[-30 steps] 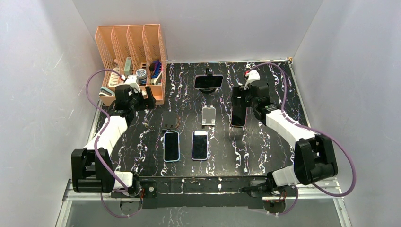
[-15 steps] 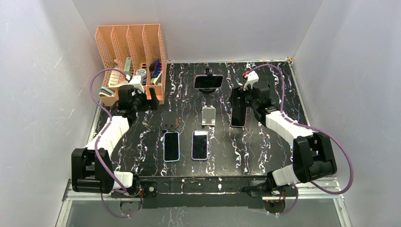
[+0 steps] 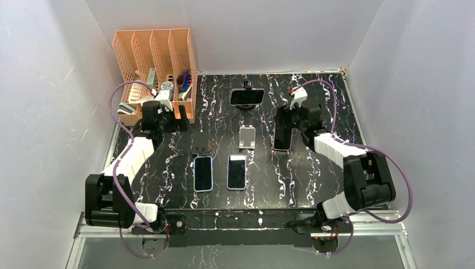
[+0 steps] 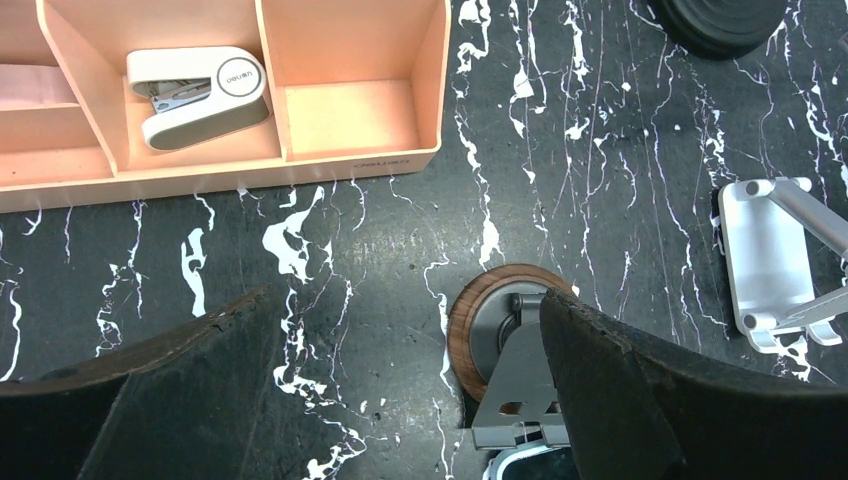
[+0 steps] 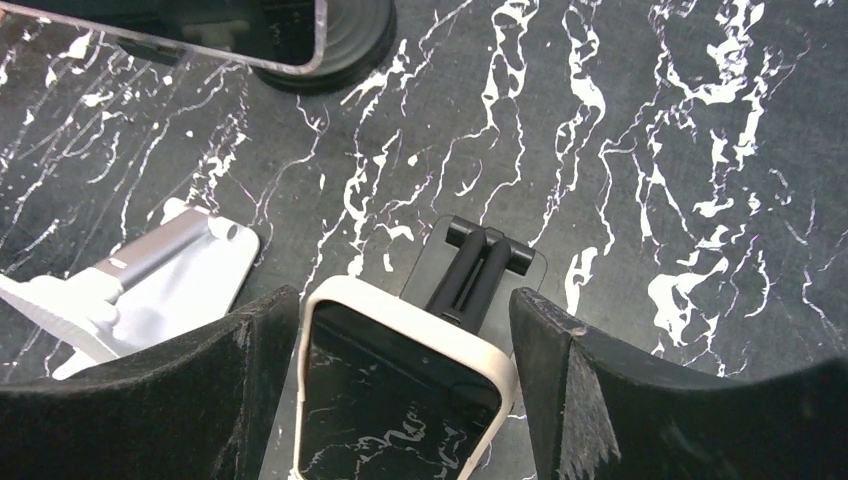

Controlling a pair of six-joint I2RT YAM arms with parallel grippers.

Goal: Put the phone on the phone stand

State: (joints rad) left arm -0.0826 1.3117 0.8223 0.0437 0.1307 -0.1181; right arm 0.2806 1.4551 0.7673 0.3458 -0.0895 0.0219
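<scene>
My right gripper (image 5: 400, 300) has narrowed around the phone (image 5: 400, 400); I cannot tell if it grips. Left gripper (image 4: 405, 300) stays wide apart.

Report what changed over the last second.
The left pincer drifted slightly right, open above the round stand. The right elbow swung inward; the right pincer crept nearer, straddling the cream-cased phone. The two flat phones, silver stand and orange organizer stayed put.
</scene>
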